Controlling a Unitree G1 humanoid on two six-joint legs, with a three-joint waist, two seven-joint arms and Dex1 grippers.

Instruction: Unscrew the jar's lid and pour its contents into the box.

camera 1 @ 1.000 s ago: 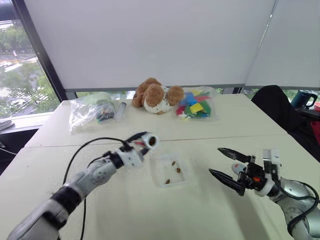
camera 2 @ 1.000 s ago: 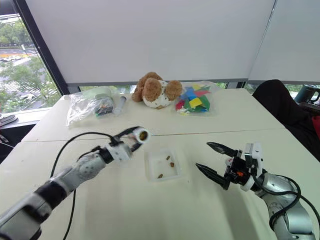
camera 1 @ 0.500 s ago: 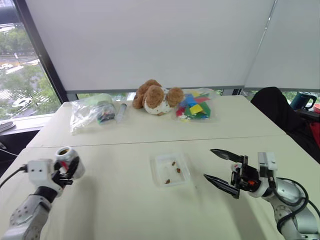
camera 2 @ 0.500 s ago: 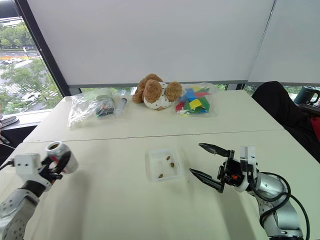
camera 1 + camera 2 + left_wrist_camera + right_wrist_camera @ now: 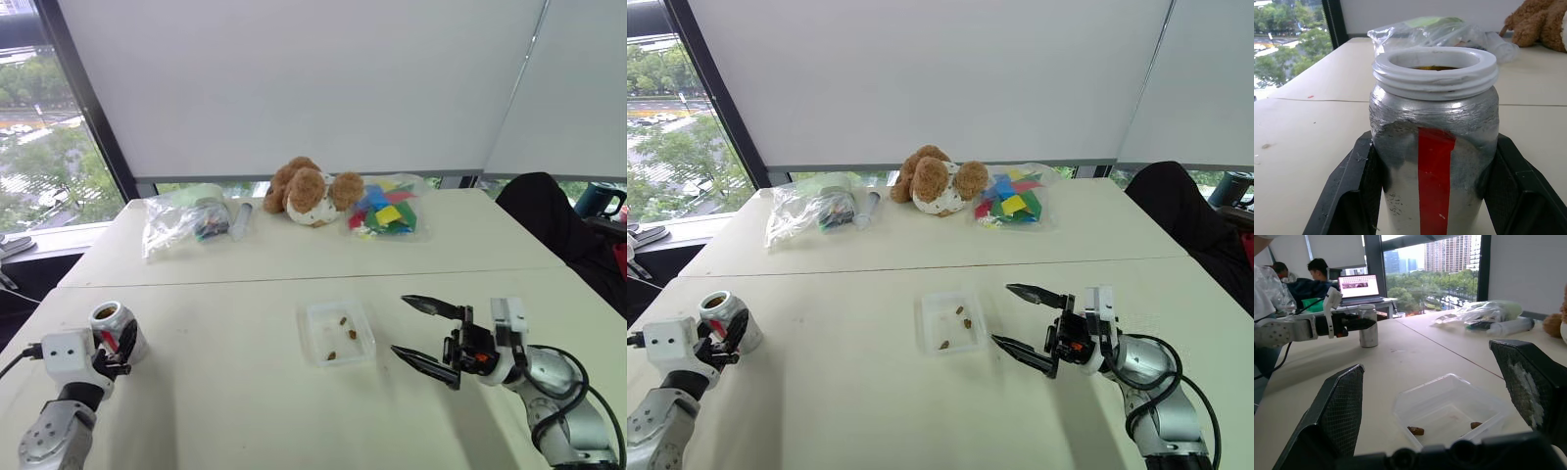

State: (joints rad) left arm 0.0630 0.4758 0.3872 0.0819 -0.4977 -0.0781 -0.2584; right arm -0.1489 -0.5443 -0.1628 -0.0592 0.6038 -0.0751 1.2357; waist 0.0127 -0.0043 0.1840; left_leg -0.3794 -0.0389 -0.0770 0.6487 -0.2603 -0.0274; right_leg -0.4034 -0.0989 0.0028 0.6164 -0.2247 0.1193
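Observation:
The silver jar (image 5: pixel 113 326) with a red stripe stands upright and lidless at the table's left side. My left gripper (image 5: pixel 122 343) is shut on it, with a black finger (image 5: pixel 1349 188) on each side of its body. The jar's base is close to the tabletop. The clear box (image 5: pixel 313 343) lies mid-table with the contents (image 5: pixel 349 334), a few brown pellets, inside. Just right of the box, my right gripper (image 5: pixel 400 324) points at it, open, with nothing between its fingers. The lid is out of view.
Along the far edge lie a clear bag (image 5: pixel 179 217), a slim clear tube (image 5: pixel 238 217), a teddy bear (image 5: pixel 312 190) and a bag of coloured pieces (image 5: pixel 387 210). A dark chair (image 5: pixel 545 217) stands at the right. People sit at a laptop (image 5: pixel 1357 286) beyond the table's left end.
My left arm swung from beside the box out to the left and brought the tipped jar upright. The right gripper edged slightly toward the box, still open.

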